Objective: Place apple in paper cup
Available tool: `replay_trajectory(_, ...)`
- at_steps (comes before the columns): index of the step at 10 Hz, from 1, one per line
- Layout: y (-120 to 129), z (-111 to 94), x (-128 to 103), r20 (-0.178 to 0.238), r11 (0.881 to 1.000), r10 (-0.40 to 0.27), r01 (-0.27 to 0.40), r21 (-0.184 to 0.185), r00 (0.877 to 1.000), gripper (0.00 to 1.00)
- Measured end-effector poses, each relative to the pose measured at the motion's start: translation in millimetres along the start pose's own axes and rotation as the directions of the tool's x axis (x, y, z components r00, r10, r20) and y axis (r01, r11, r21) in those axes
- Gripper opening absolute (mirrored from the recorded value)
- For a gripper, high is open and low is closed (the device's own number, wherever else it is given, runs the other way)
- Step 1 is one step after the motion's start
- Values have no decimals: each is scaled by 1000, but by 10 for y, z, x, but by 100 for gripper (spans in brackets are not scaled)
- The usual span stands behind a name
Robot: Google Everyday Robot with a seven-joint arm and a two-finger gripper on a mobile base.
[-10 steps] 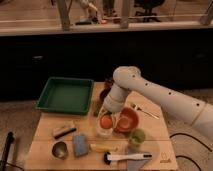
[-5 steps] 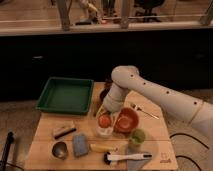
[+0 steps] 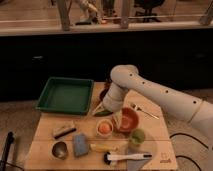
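Hovering just above the paper cup (image 3: 104, 128), your gripper (image 3: 107, 112) hangs off the white arm (image 3: 150, 92); its fingers are open. Below the fingers, you see the apple (image 3: 104, 128) sitting inside the cup. Right of the fingers sits the orange bowl (image 3: 128, 120), with the green cup in front of it. Left of them: green tray (image 3: 65, 95). Lower left: metal cup (image 3: 60, 149), blue sponge (image 3: 80, 145). All on the wooden table (image 3: 45, 135).
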Motion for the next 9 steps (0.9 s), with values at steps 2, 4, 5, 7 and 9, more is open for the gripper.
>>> replay_trajectory(2,-5,-12,-8,0,1000,-8,8,-2,1000,80)
replay_trajectory(4,7,-34,-8,-6,1000,-10,10,-5,1000,80)
replay_trajectory(5,4,-35,-5,-7,1000,-12,12,-6,1000,80)
replay_trajectory(7,-9,-33,-3,-10,1000,-19,19,-8,1000,80)
replay_trajectory(9,-6,-60,7,-21,1000,-29,28,-6,999,80)
